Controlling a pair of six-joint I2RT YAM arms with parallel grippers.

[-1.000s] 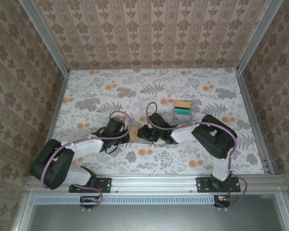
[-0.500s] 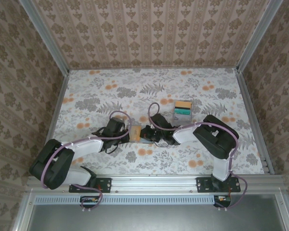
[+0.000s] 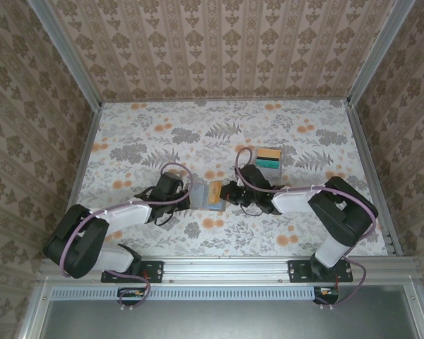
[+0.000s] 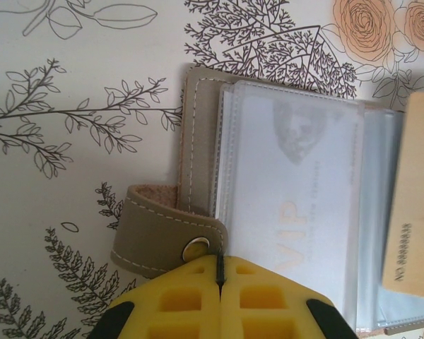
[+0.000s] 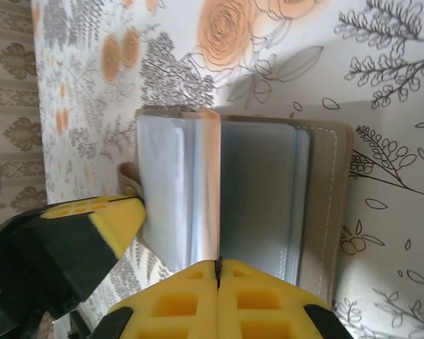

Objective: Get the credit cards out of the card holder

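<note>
The card holder point(image 3: 200, 193) lies open on the floral table, taupe outside point(image 4: 198, 141) with clear sleeves inside; a pale card marked VIP point(image 4: 297, 205) sits in one sleeve. My left gripper point(image 4: 219, 260) is shut, its yellow tips resting at the holder's left edge beside the snap strap point(image 4: 155, 236). My right gripper point(image 5: 218, 263) is shut on an orange credit card point(image 5: 212, 183), seen edge-on above the sleeves. That card point(image 3: 215, 194) shows at the holder's right side, between the two grippers point(image 3: 230, 192), and at the right edge of the left wrist view point(image 4: 417, 205).
A clear plastic box of stacked coloured cards point(image 3: 267, 159) stands just behind the right arm's wrist. Patterned walls point(image 3: 49, 141) close in the table on three sides. The left gripper's yellow finger point(image 5: 92, 219) shows close to the holder's left edge.
The right gripper closed on the orange card and drew back to the right, bringing the card toward the holder's right side. The left arm stayed put.
</note>
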